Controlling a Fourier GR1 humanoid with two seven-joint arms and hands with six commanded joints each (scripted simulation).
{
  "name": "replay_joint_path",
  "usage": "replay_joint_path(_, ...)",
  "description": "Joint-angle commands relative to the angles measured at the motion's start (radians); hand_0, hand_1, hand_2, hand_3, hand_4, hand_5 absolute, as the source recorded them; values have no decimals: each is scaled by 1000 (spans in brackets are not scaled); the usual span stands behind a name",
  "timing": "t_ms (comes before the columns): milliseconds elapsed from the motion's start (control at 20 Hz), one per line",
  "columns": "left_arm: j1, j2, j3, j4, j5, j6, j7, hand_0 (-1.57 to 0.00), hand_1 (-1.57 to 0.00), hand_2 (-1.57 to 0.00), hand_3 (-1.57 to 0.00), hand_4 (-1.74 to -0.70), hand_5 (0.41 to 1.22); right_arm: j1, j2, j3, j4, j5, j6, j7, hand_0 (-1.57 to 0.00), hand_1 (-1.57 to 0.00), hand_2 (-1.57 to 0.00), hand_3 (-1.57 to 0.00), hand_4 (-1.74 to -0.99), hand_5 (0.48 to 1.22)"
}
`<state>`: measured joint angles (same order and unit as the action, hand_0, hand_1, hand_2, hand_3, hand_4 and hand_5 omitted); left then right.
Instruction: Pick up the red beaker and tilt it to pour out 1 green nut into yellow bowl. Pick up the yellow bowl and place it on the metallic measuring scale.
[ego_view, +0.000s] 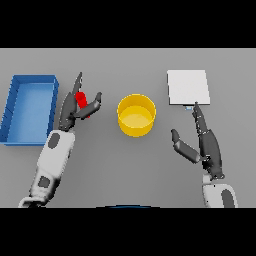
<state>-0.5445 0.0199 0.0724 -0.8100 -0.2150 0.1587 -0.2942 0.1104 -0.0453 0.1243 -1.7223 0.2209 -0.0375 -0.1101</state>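
The red beaker (81, 100) stands left of the yellow bowl (136, 115), mostly hidden by my left hand (75, 107). The hand's straight fingers lie on the beaker's left side and its thumb (93, 102) reaches round the right side; the fingers are not curled round it. The yellow bowl sits at the table's middle, upright; I see no green nut in it. The metallic measuring scale (187, 87) is a flat pale square at the back right. My right hand (202, 142) is open, right of the bowl, fingertips just in front of the scale.
A blue open bin (29, 107) lies at the far left, close beside my left hand. The grey table (125, 165) extends in front of the bowl between both arms.
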Motion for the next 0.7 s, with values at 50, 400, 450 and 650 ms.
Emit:
replay_joint_path(50,-17,-6,22,17,13,20,-28,-322,-364,-358,-218,-1355,770,-8,5,1,13,10,-9,9,1,1,1,1,-1252,690)
replay_joint_path(400,-38,-32,39,72,17,35,-154,-1309,-1318,-1317,-1203,-1606,1119,-28,3,-5,30,3,-5,4,1,1,1,1,-1232,685)
replay_joint_path(450,-45,-42,44,77,25,44,-142,-1361,-1369,-1367,-1277,-1633,1125,-32,4,-5,27,9,-11,10,1,1,1,1,-1219,680)
replay_joint_path(650,-53,-20,39,40,22,55,-86,-1485,-1488,-1488,-1451,-1697,1127,-26,4,-1,48,27,-21,-10,1,1,1,1,-1175,667)
